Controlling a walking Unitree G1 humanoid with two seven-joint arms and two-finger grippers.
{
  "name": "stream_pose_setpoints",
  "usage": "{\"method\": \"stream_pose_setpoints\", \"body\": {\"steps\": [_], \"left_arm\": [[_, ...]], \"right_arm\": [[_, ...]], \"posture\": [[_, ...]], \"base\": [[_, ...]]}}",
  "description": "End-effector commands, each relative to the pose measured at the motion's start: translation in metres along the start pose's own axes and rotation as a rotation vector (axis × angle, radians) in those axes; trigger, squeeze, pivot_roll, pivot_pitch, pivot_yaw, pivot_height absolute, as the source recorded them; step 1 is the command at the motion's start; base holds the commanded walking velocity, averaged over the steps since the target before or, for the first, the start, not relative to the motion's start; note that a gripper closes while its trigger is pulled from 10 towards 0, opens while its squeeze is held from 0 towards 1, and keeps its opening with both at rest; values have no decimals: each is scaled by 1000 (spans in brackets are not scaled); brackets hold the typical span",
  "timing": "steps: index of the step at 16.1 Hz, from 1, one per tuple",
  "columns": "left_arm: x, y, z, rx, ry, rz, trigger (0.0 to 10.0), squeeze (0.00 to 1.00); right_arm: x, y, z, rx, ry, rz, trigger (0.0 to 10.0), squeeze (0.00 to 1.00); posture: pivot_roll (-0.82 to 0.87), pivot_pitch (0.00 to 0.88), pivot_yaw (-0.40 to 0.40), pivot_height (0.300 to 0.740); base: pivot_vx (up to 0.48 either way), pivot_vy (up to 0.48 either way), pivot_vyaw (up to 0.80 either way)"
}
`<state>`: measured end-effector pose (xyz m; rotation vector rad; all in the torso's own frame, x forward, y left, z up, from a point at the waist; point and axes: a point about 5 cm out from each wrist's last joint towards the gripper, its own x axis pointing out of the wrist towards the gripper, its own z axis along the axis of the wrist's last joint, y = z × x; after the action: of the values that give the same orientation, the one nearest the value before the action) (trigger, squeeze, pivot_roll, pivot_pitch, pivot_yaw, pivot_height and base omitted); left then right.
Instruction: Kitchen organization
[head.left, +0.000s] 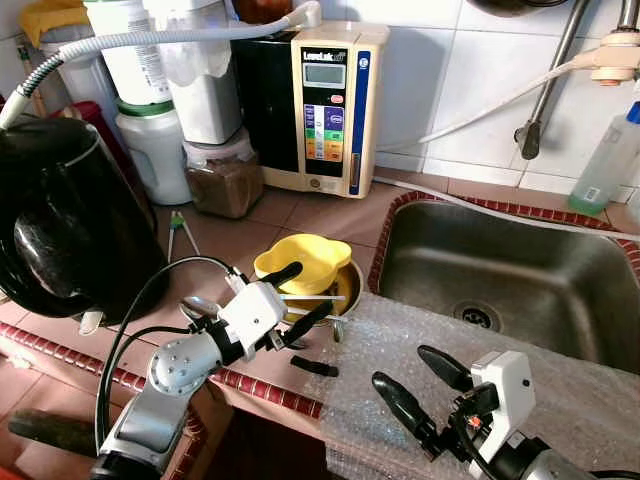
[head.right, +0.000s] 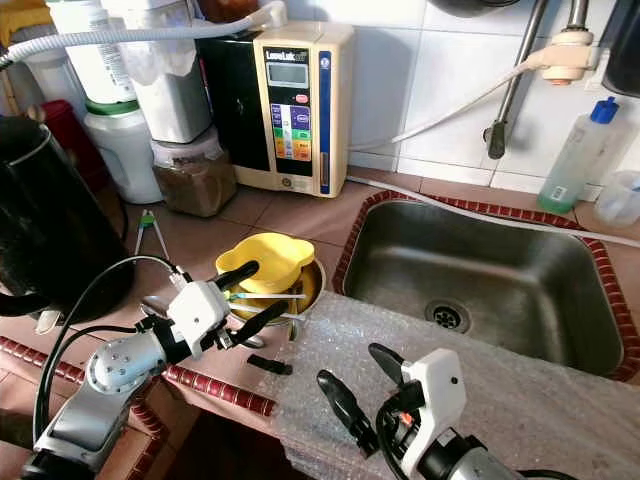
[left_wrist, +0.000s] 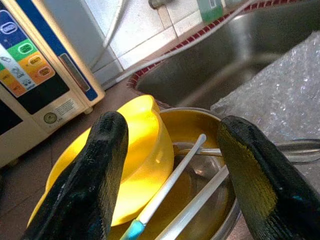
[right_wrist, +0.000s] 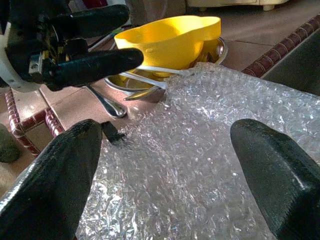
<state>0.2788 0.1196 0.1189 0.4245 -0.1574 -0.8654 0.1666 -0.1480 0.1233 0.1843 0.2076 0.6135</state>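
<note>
From my head camera, I see my left gripper (head.left: 296, 297) held just in front of a round steel bowl (head.left: 352, 277) on the brown tiled counter (head.left: 300, 215), its two black fingers spread wide and holding nothing. A yellow lobed plastic bowl (head.left: 302, 261) sits tilted in the steel bowl, with a thin white stick with a teal end (head.left: 312, 297) lying across the rim. A metal spoon (head.left: 197, 305) lies on the counter beside my left wrist, and a small black clip (head.left: 314, 367) lies near the edge of a clear bubble-wrap sheet (head.left: 560, 390). My right gripper (head.left: 420, 386) hovers over that sheet, fingers wide apart and empty. The stainless sink (head.left: 500, 265) lies beyond, and a cream water ioniser (head.left: 335, 105) stands against the wall tiles.

My left wrist camera looks between my open fingers (left_wrist: 85, 185) at the yellow bowl and stick inside the steel bowl.

My right wrist camera shows both fingers (right_wrist: 50, 185) spread above the bubble wrap, with the left gripper and bowls ahead.
</note>
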Motion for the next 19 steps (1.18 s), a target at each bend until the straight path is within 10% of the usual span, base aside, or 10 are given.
{"method": "stream_pose_setpoints", "body": {"steps": [1,7,8,10,19], "left_arm": [[2,1,0,41,13,-32,10000,1000],[0,10,-4,91,35,-61,8863,1000],[1,18,-1,131,15,-4,8392,0],[-2,29,2,111,-1,68,10000,0],[-17,14,-12,110,72,-101,10000,0]], "right_arm": [[0,0,1,2,-12,-1,10000,0],[0,5,-1,15,-14,-4,10000,0],[0,5,-1,17,-14,-5,10000,0],[-1,7,-1,20,-13,-8,10000,0],[0,8,-1,25,-8,1,10000,0]], "posture": [[-16,0,69,740],[-17,0,74,740],[-17,0,74,740],[-17,0,75,740],[-6,0,66,740]], "base": [[0,0,0],[0,0,0],[0,0,0],[0,0,0],[0,0,0]]}}
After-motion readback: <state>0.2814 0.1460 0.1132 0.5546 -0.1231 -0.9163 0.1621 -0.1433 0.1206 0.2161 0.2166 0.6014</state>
